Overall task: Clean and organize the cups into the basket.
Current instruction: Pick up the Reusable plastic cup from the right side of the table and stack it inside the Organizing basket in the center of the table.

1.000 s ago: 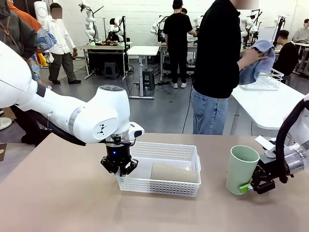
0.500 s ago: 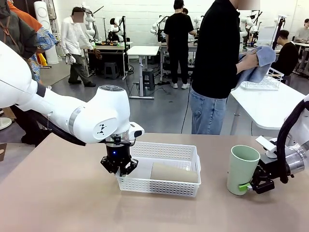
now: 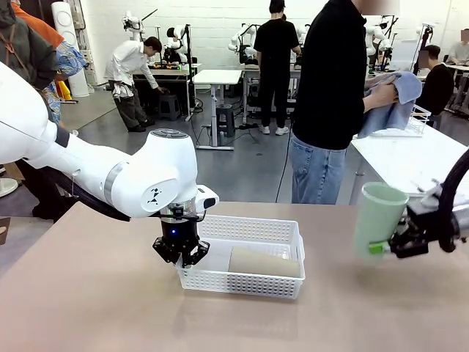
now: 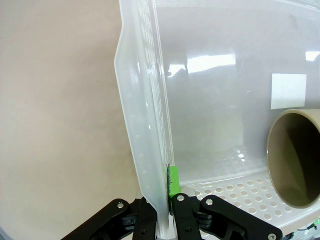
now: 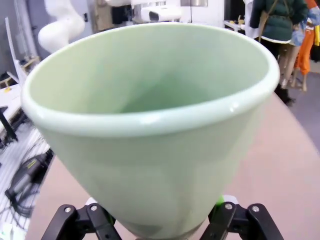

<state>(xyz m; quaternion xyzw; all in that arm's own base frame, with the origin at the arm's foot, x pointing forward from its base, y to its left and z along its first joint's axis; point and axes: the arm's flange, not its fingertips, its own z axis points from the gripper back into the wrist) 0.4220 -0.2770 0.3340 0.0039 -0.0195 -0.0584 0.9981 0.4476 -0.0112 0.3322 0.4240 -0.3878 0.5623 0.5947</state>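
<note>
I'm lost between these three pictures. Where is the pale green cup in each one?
Front view: mint green cup at the right, tilted, held clear of the tabletop by the right gripper.
Right wrist view: mint green cup close up in the middle, mouth toward the camera.
Left wrist view: this camera faces the basket wall and a tan cup inside.
Shared landmark: the tan tabletop, in all three.

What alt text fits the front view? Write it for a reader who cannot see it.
The right pincer holds a mint green cup above the table; the left pincer clamps the left wall of a white basket where a tan cup lies on its side. A person beyond holds a blue cloth.
</note>
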